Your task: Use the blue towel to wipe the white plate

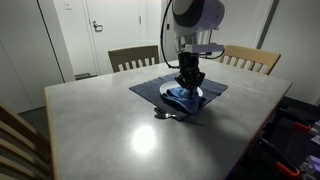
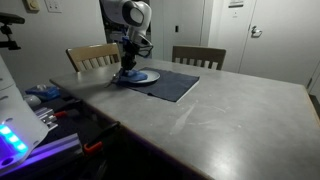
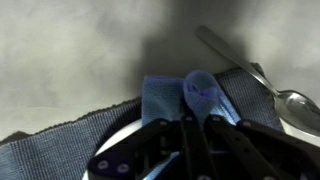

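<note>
The blue towel (image 3: 180,97) is bunched up and pinched between my gripper's (image 3: 196,122) fingers in the wrist view. It rests on the white plate (image 3: 120,133), whose rim shows at lower left. In an exterior view the gripper (image 1: 188,82) holds part of the towel (image 1: 181,96) up over the plate (image 1: 203,97). The plate sits on a dark placemat (image 1: 150,87). In an exterior view the gripper (image 2: 130,66) is over the plate (image 2: 143,76) at the table's far end.
A metal spoon (image 3: 262,82) lies beside the plate on the grey table (image 1: 110,125); it also shows in an exterior view (image 1: 166,114). Wooden chairs (image 1: 133,57) stand behind the table. The placemat (image 2: 175,84) extends toward the table's middle.
</note>
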Robot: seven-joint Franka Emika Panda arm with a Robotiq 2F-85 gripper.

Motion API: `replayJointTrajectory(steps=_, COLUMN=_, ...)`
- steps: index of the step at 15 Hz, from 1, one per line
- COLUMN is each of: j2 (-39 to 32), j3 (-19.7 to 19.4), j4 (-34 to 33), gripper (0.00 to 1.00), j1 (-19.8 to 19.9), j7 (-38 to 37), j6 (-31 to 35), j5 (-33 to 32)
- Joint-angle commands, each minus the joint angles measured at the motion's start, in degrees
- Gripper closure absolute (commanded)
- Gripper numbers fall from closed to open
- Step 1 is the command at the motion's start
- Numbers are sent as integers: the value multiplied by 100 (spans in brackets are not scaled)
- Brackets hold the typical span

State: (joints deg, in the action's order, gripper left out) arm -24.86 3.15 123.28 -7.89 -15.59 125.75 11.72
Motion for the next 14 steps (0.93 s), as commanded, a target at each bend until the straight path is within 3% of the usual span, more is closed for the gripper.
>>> replayJointTrajectory(steps=1, j2=-16, j3=-207, j4=-48, gripper=98, j1=-135, j7=-510, j6=-129, j5=-555)
replayJointTrajectory(steps=5, j2=-70, j3=-450, j4=-95, gripper=98, j1=-416, j7=-1480, j6=-37, j5=-1372)
replayJointTrajectory(steps=10, j2=-207, j3=-731, j4=-183, gripper=98, j1=-864, j7=-3244, j6=279, j5=-2469)
replayJointTrajectory(steps=14, j2=-335, j3=-746, j4=-210, gripper=98, j1=-920, j7=-4301, j6=914, j5=-2758)
